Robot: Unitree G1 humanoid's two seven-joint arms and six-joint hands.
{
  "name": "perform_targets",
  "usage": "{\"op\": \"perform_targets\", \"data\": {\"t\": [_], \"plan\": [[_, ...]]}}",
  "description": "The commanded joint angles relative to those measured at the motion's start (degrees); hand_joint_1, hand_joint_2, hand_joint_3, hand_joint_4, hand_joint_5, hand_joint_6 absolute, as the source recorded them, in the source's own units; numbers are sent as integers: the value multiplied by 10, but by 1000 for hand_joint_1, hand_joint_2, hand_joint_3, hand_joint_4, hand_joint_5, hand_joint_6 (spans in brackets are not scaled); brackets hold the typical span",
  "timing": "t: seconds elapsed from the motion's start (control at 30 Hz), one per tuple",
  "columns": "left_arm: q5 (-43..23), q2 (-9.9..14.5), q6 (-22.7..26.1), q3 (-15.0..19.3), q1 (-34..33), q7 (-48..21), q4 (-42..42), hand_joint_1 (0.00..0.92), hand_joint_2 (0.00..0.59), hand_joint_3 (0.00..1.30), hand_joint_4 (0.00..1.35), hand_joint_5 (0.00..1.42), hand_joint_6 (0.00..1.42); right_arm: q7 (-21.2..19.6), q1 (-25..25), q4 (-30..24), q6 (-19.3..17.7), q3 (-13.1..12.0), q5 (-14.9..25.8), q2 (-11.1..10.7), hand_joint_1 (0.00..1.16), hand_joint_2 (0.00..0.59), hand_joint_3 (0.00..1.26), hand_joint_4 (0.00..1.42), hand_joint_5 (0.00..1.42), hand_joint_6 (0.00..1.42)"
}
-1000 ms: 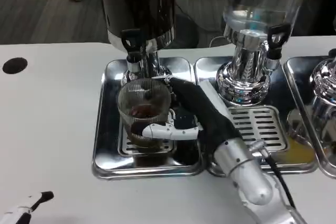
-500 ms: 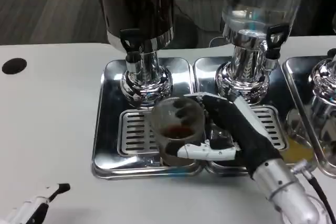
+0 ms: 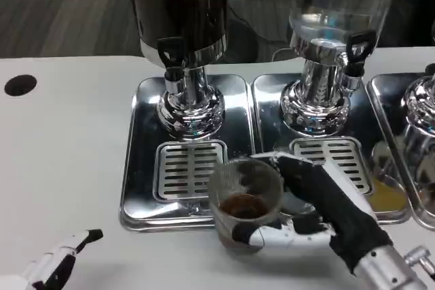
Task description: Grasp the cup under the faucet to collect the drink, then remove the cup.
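Cup (image 3: 245, 198), clear plastic w/ a bit of dark brown drink at the bottom, sits lower center of frame, over the front lip of the left drip tray (image 3: 139, 168) and partly past it toward the bare white table (image 3: 68, 147). Can't tell if its base touches the surface or is lifted. Right hand (image 3: 319, 212) holds it: black-covered palm wraps the cup's right side, white thumb runs along the front near the base, dark fingertips show thru the clear wall at the back. Silver forearm exits lower right corner.

Left hand (image 3: 58, 263) lies in the lower left corner, near the frame bottom, well apart from the cup; holding nothing, fingers loosely extended w/ a black tip pointing up-right.

Dark-drink dispenser (image 3: 180, 11) stands upper center-left, its black-handled faucet (image 3: 170, 56) above the slotted grate (image 3: 187, 168) of the left tray; cup is below-right of that grate, not under the faucet. Clear dispenser (image 3: 336, 5) stands upper right on a 2nd tray (image 3: 272, 100), w/ its own grate partly behind the right hand. A 3rd chrome base (image 3: 421, 110) shows at the right edge, yellowish puddle (image 3: 387, 198) in the tray beside it. Black round spot (image 3: 20, 85) on the table at the left edge.
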Motion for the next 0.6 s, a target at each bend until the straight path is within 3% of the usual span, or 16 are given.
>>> {"op": "perform_targets", "data": {"t": [0.03, 0.27, 0.6], "plan": [[14, 5, 13, -15, -3, -11, -5, 0, 52, 228, 198, 243, 399, 4, 25, -27, -60, -15, 27, -9, 799, 89, 491, 489, 494, 420], [33, 4, 34, -38, -9, -20, -24, 0, 52, 228, 198, 243, 401, 12, 63, 2, -136, -42, 53, -32, 802, 95, 492, 491, 494, 425], [58, -1, 54, -68, -4, -18, -44, 0, 52, 227, 198, 252, 410, 21, 72, 69, -213, -81, 71, -56, 806, 99, 492, 491, 494, 428]]}}
